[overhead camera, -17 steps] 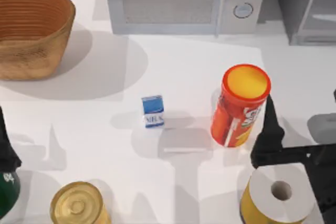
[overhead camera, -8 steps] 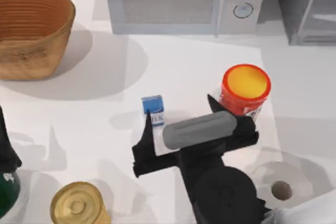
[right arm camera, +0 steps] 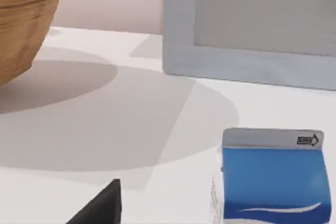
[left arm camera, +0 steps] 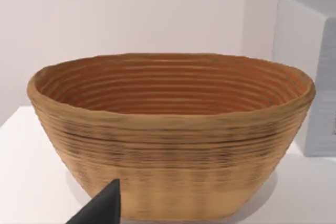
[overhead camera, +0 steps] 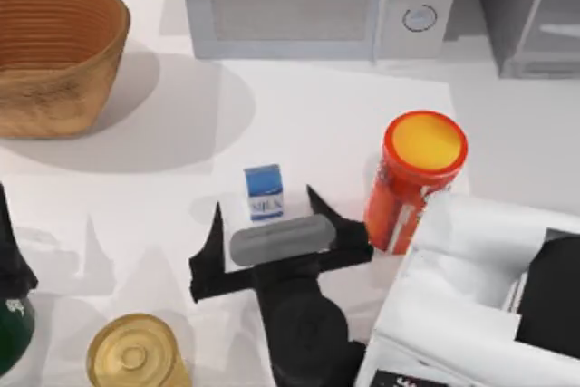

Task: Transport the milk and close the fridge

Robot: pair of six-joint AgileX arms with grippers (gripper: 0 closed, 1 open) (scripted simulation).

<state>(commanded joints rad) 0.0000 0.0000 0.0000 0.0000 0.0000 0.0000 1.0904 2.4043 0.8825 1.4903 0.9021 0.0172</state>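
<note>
Right tool (overhead camera: 269, 224) open, level, just in front of milk (overhead camera: 264, 192).

I am viewing a rendered kitchen: a microwave (overhead camera: 317, 2), fridge (overhead camera: 530, 11), wicker basket (overhead camera: 54, 52) and groceries are standing on a white table (overhead camera: 317, 115).

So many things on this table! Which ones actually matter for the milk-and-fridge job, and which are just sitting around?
Part of the job:
- milk
- fridge, top view's far right
- right gripper, open, just short of the milk

Just lying about:
- basket
- microwave
- chips tube
- yellow can
- left gripper, parked at the left edge
</note>
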